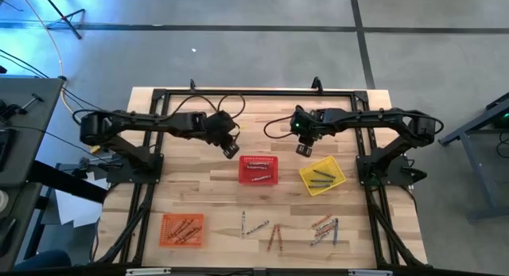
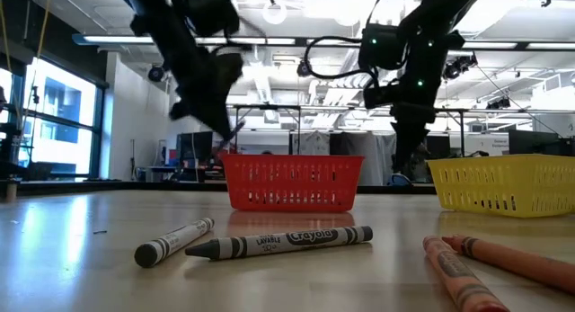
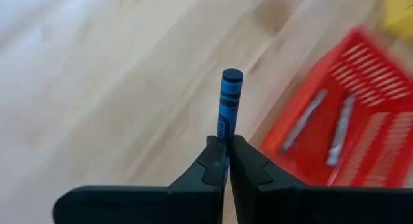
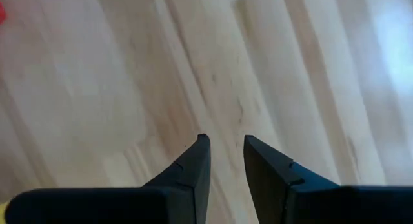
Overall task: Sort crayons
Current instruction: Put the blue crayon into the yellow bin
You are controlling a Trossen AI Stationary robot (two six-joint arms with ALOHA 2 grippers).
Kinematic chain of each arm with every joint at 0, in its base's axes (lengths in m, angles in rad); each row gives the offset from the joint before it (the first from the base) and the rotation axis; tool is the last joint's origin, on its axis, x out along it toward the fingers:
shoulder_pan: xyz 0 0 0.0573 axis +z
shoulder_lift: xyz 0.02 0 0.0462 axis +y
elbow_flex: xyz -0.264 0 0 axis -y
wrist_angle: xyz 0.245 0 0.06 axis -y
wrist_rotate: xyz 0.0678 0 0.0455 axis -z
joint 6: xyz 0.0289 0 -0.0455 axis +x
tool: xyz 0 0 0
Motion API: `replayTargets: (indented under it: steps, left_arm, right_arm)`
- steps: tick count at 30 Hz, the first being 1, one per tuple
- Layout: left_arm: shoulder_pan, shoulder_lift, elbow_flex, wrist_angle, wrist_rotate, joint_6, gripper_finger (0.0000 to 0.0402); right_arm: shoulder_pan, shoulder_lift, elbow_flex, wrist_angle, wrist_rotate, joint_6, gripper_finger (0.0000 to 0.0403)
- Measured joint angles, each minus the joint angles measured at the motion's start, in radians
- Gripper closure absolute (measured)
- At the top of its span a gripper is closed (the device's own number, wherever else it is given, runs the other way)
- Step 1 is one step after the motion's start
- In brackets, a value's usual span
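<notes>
Blue waxy crayon [image 3: 231, 101] clamped in left pincer [image 3: 226, 161], beside red mesh basket [image 3: 381, 69]

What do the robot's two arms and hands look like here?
Both are dark, jointed arms with black cables looping off them. The left hand has two black, wedge-shaped fingers with notched tips; the right hand matches. Small green lights glow on the right arm's wrist.

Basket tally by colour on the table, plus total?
Red basket: 1
Yellow basket: 1
Orange basket: 1
Total: 3 baskets
</notes>
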Motion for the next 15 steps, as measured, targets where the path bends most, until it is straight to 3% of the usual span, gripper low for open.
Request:
replayTargets:
  steps: [4, 10, 13, 15]
  left_arm:
    - [-0.050, -0.062, 0.000, 0.082, -0.095, 0.045, 0.0401]
    - [-0.123, -0.140, 0.000, 0.171, -0.216, 0.113, 0.0401]
    - [-0.157, -0.161, 0.000, 0.211, -0.310, 0.144, 0.0401]
    - [-0.181, -0.163, 0.000, 0.259, -0.369, 0.171, 0.0401]
  right_arm:
    - [0.026, 0.000, 0.000, -0.010, 0.016, 0.008, 0.0316]
    - [0.056, -0.063, 0.000, 0.025, 0.266, 0.035, 0.0316]
    - [0.057, -0.137, 0.000, 0.153, 0.270, 0.034, 0.0316]
    - [0.061, -0.183, 0.000, 0.291, 0.211, 0.018, 0.0316]
